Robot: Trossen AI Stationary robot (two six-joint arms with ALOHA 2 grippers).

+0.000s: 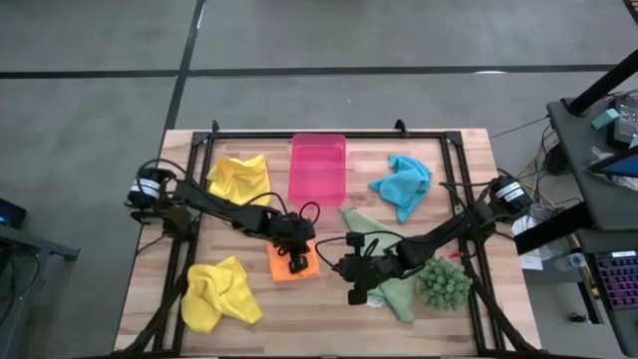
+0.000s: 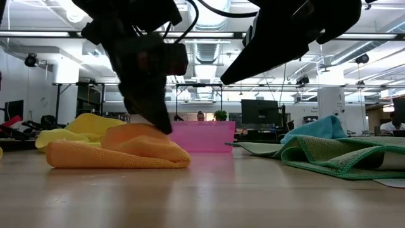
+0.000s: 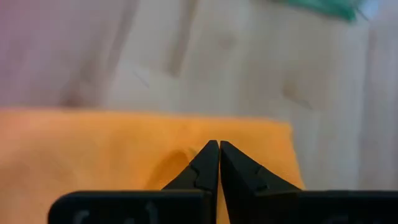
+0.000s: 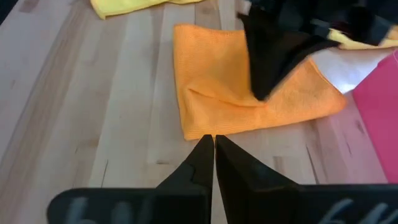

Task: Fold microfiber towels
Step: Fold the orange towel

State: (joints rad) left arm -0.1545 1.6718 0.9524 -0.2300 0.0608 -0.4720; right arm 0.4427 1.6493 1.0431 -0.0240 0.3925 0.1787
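Note:
The orange towel point(image 1: 292, 263) lies folded on the wooden table near its middle. My left gripper point(image 1: 298, 262) stands on it, shut, with no cloth between its fingers in the left wrist view point(image 3: 219, 143). My right gripper point(image 4: 209, 137) is shut and points toward the table's left. It hangs in the air just short of the towel's right edge point(image 4: 199, 134) and touches nothing. The light green towel point(image 1: 387, 289) lies spread out under the right arm. My left gripper sets its shut fingertips point(image 4: 261, 93) on the upper layer of the orange towel near its middle point(image 4: 249, 102). The fingers slant down from the table's far left. The towel lies flat on the table, with a crease point(image 4: 217, 96) running from the fingertips.
A pink tray point(image 1: 317, 168) stands at the far middle. One yellow towel point(image 1: 239, 178) lies at the far left and another point(image 1: 219, 294) at the near left. The turquoise towel point(image 1: 404, 184) lies far right. A spiky green plant point(image 1: 442, 282) sits on the light green towel's right side.

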